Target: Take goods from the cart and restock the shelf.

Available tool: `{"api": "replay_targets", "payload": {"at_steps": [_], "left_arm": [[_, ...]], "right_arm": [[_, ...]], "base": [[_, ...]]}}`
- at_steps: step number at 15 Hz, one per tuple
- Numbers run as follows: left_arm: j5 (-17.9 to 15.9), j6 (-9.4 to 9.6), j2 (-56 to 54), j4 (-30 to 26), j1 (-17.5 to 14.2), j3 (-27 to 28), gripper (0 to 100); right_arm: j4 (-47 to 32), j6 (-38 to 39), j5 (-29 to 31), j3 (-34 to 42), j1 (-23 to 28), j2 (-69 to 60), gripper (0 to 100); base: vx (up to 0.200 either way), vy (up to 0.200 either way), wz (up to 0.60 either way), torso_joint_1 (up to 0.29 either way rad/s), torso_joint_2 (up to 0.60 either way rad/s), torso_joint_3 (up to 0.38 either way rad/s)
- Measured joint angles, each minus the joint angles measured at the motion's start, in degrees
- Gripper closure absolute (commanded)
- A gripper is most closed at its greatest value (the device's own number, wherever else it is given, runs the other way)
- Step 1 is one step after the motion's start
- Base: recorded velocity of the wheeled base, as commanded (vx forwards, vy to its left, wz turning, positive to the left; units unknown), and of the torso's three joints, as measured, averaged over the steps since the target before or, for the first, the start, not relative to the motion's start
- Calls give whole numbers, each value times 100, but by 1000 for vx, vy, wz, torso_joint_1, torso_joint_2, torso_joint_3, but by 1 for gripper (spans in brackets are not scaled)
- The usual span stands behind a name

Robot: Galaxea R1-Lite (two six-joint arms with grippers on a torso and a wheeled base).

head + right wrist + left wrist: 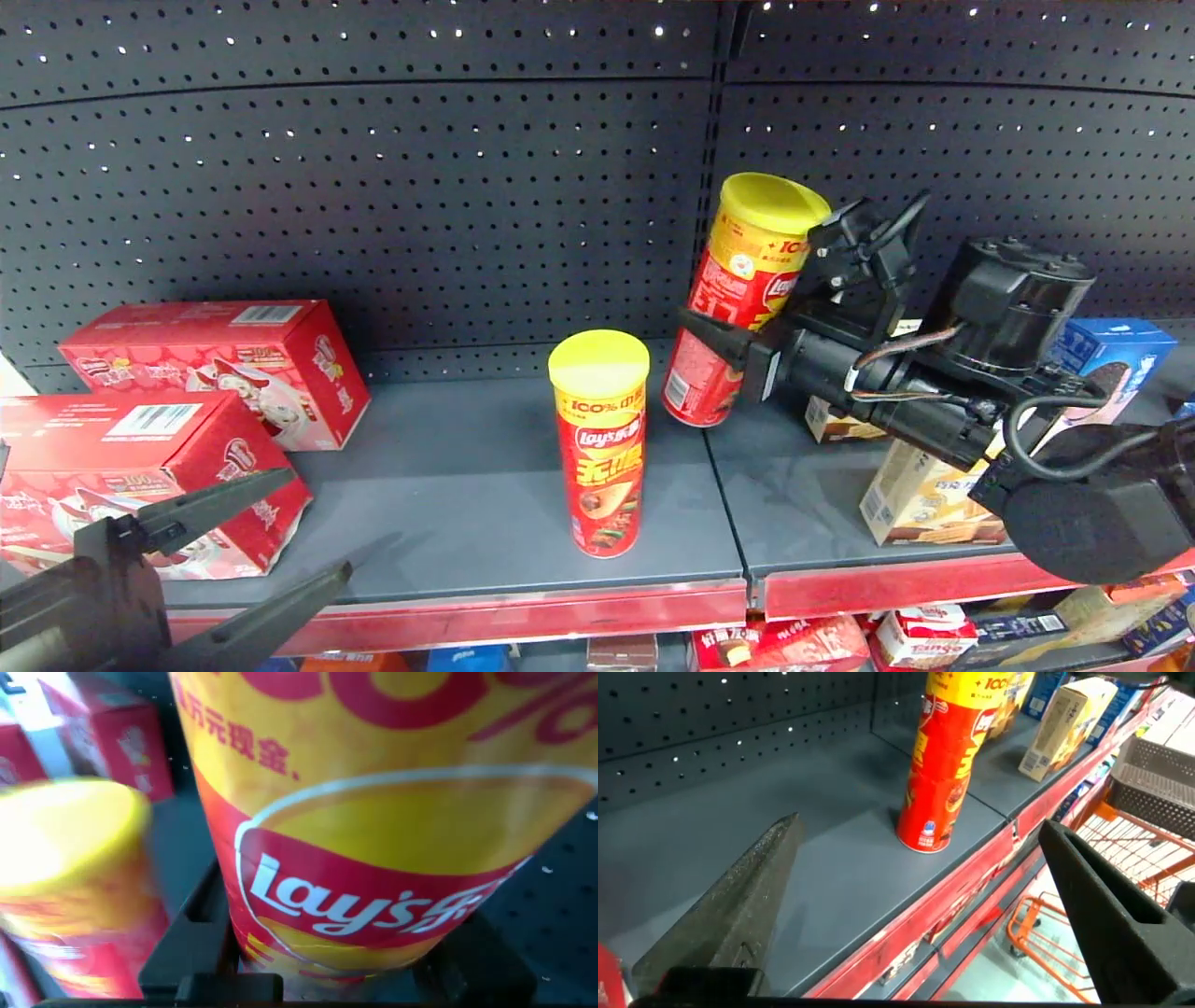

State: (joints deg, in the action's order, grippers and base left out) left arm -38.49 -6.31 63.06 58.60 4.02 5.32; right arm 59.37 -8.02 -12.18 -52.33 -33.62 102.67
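the can (747, 271) hangs tilted in the right claw (738, 341), which is clamped around its middle. its yellow lid leans to the right and its base is low over the back of the shelf (467, 495); we cannot tell whether it touches. we judge it a light, stiff cardboard tube. its glossy skin could slide in the grip, its wall would dent under a hard squeeze, and its contents break easily. the middle of the body is the sound place to hold it. since it is tall and narrow, we think it needs to come upright before release or it will topple.

a second can (602, 448) stands upright near the shelf's front edge, a little to the left and apart from the held one. the left claw (322, 523) waits low at the front left with its fingers spread wide and nothing between them.

the shelf is flat, dark metal with a red front lip and a perforated back panel (420, 205). red boxes (224, 364) lie at the left and beige boxes (924, 504) at the right. between them there is open floor for the can. the orange wire cart (1120, 859) stands below the shelf front.
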Motion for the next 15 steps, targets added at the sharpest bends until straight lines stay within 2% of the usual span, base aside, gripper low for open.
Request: {"api": "replay_targets", "payload": {"at_steps": [8, 15], "left_arm": [[0, 11, -63, -2, 22, -50, 0], [0, 20, -59, -9, 46, -68, 0]], "right_arm": [[-468, 15, -1253, -266, 352, 268, 100], [-1107, 15, -1475, -1178, 411, 675, 100]], "base": [[0, 0, 0, 0, 0, 0], [0, 0, 0, 0, 0, 0]]}}
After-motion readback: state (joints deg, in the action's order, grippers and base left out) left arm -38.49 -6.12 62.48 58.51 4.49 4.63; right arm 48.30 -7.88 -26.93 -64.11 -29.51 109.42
